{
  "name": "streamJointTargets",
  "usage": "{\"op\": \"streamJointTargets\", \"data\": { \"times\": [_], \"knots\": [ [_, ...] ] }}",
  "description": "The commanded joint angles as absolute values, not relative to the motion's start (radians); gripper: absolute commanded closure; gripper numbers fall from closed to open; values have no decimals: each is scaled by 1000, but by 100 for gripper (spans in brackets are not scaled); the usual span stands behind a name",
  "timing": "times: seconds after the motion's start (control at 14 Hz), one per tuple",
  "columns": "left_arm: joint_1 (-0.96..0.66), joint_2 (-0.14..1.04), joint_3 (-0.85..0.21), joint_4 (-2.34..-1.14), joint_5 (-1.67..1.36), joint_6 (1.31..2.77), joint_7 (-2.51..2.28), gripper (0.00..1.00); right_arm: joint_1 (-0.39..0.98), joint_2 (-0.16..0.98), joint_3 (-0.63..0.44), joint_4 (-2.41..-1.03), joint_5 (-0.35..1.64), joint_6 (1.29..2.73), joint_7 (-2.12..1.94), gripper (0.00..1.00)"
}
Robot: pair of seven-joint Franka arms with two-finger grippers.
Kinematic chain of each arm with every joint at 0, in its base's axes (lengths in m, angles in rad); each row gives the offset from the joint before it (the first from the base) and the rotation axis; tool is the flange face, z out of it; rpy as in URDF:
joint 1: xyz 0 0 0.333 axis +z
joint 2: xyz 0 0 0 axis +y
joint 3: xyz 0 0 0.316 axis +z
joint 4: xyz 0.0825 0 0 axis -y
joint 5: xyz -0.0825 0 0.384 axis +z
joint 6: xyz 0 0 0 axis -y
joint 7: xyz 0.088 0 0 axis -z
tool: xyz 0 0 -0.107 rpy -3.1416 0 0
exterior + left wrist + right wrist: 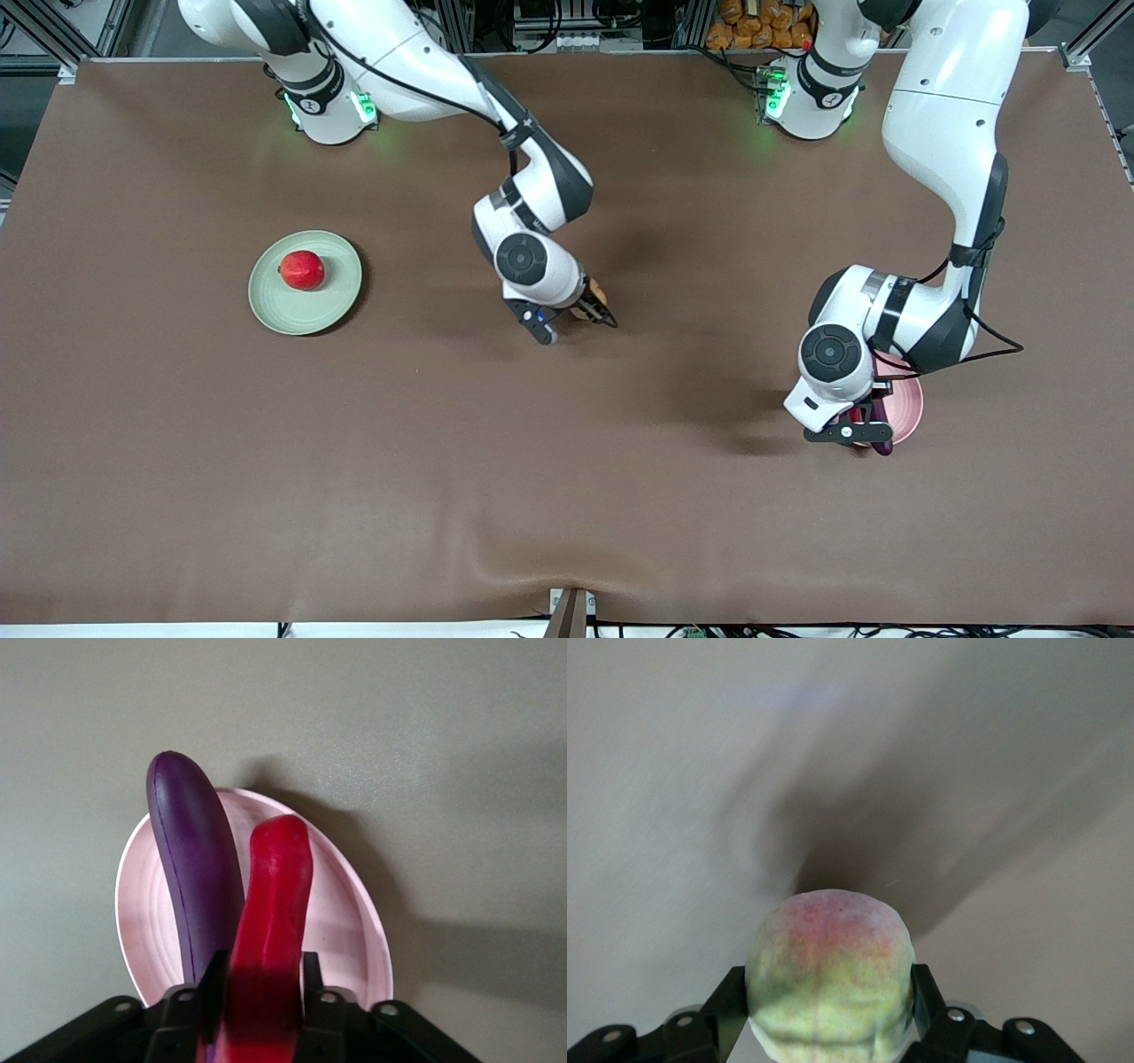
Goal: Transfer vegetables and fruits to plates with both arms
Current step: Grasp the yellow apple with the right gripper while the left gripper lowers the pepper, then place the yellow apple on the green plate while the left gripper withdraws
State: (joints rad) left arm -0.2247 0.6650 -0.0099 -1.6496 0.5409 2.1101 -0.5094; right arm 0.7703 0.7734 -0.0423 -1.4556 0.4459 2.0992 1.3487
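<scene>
Right hand (pixel 828 1028) clamped on yellowish-green pink-blushed round fruit (pixel 829 988), low over mid-table; next: carry to pale green matte plate (pixel 341 297). Left hand (pixel 261 992) over pale pink plate (pixel 354 904), fingers flanking red chili pepper (pixel 270 948) beside glossy purple eggplant (pixel 195 873); release unclear

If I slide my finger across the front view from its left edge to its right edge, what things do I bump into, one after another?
Round pale green plate with the small bright red round fruit on it → right end effector shut on the yellowish-green, pink-blushed round fruit → left end effector over the round pale pink plate.
</scene>
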Motion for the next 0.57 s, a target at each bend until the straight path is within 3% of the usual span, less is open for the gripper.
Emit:
{"op": "streamJointTargets", "data": {
  "times": [0.0,0.29,0.5],
  "knots": [
    [-218,660,-12,-1644,557,2121,-500,0,619,672,-29,-1417,417,1788,1193,100],
    [-221,647,-12,-1631,548,2120,-500,0,428,559,-46,-1428,336,1498,838,100],
    [-224,586,-26,-1628,531,2112,-505,0,310,499,-48,-1497,226,1443,611,100]
  ]
}}
